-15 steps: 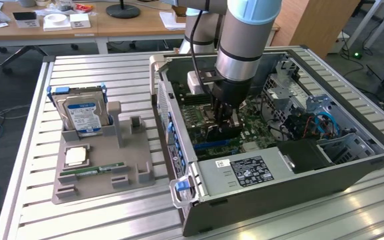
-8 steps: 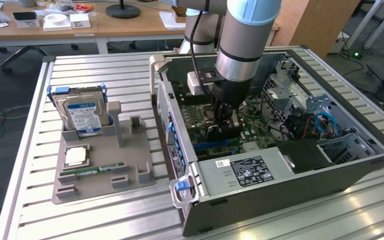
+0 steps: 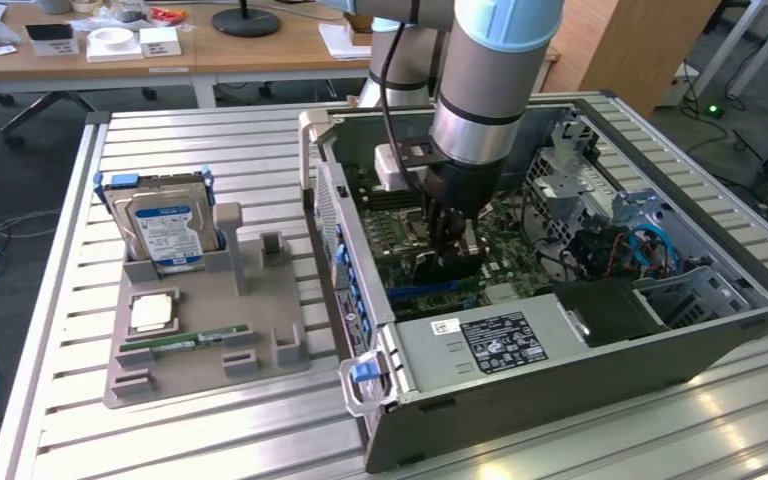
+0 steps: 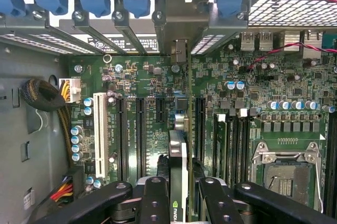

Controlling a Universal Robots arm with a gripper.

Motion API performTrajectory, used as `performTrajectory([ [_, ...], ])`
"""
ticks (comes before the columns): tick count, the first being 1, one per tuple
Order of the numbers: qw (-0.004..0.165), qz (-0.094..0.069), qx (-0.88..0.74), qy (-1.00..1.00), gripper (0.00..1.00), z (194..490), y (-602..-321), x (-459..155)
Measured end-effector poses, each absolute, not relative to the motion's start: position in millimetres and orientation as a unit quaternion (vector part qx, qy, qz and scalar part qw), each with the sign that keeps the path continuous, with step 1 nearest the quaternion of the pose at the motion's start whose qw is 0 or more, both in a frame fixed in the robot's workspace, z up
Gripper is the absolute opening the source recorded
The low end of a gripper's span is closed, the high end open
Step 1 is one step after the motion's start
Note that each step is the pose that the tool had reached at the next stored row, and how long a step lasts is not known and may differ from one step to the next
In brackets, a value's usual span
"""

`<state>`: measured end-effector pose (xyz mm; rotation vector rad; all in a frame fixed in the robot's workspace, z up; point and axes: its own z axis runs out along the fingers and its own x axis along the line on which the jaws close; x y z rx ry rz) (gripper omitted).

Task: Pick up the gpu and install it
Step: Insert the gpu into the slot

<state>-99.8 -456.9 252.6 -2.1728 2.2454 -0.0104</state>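
I hold the thin, flat, dark gpu [image 4: 178, 153] edge-on, clamped in the black two-finger gripper [image 4: 179, 195]. It hangs just above the green motherboard [image 4: 131, 77], its long axis parallel to the long black expansion slots [image 4: 140, 134].

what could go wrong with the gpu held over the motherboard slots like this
1. The gripper holds the gpu edge-on among closely spaced black slots; a slight sideways offset could press it onto the board instead.
2. Its far end sits near the rear slot covers; catching there might tilt the card.
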Motion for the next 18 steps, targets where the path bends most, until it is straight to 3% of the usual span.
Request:
performTrajectory([
  [18, 0.01, -0.002, -0.695, 0.719, 0.27, 252.2, -458.3, -99.8],
])
